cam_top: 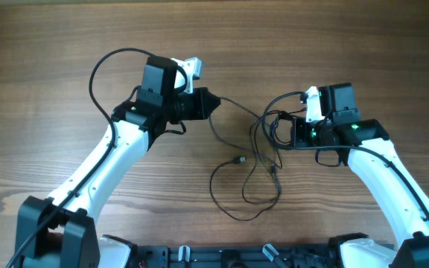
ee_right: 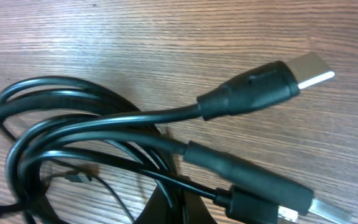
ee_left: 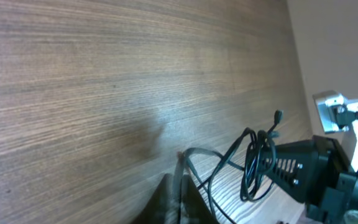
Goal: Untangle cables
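Note:
The cables are thin black cords. A bundle of their loops (cam_top: 268,128) hangs at my right gripper (cam_top: 293,134), and loose loops with a small plug (cam_top: 238,159) lie on the table below it. My left gripper (cam_top: 213,105) is shut on one cable strand that runs right to the bundle. In the left wrist view the jaws (ee_left: 180,200) pinch that strand (ee_left: 199,151), with the looped cables (ee_left: 252,171) beyond. In the right wrist view the jaws (ee_right: 180,204) are shut on a thin strand, under thick loops (ee_right: 73,134) and a silver-tipped plug (ee_right: 253,90).
The wooden table (cam_top: 65,45) stretches around both arms. The thicker black arm wire (cam_top: 99,67) arcs out beside the left arm. The black robot base (cam_top: 222,257) sits along the front edge.

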Controlling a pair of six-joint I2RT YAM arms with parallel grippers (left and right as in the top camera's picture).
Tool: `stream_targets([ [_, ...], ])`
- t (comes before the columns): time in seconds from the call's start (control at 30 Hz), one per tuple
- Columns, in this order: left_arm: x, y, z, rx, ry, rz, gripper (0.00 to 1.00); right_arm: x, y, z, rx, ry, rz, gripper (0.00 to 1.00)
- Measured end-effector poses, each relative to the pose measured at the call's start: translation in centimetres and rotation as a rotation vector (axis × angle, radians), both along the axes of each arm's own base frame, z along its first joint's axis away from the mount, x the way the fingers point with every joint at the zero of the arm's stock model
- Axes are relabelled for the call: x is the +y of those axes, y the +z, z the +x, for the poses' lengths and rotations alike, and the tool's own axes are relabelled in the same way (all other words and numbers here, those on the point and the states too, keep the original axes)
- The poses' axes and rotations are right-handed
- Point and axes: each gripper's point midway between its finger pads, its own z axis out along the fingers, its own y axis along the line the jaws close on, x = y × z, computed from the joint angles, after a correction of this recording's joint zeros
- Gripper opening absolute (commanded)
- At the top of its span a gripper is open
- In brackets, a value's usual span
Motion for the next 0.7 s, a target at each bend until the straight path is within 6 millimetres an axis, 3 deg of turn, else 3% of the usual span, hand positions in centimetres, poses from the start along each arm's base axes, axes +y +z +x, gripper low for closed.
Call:
stream_targets([
  [0.07,-0.1,0.1,-0.2,0.001,-0.010,-0.007,0.72,2.1,1.2,0.7,-0.043,0.052,0.121,0.04],
  [0.13,-0.8,0.7,-0.6,-0.001,-0.045,-0.042,0.62,4.8,3.0,1.0,-0.084,0.133,0.277,0.04],
  [0.2,-2.0,1.6,-1.1,-0.022,-0.098,-0.086,0.54,6.1,4.0,0.9,-0.091,0.168,0.364,0.04],
  [0.33,-4.5,2.5,-2.8,-0.035,-0.192,-0.131,0.44,7.6,5.2,0.0,-0.073,0.220,0.471,0.05],
  [0.7,-7.8,2.5,-5.6,-0.038,-0.291,-0.128,0.40,9.3,7.6,-0.2,-0.117,0.310,0.607,0.04],
])
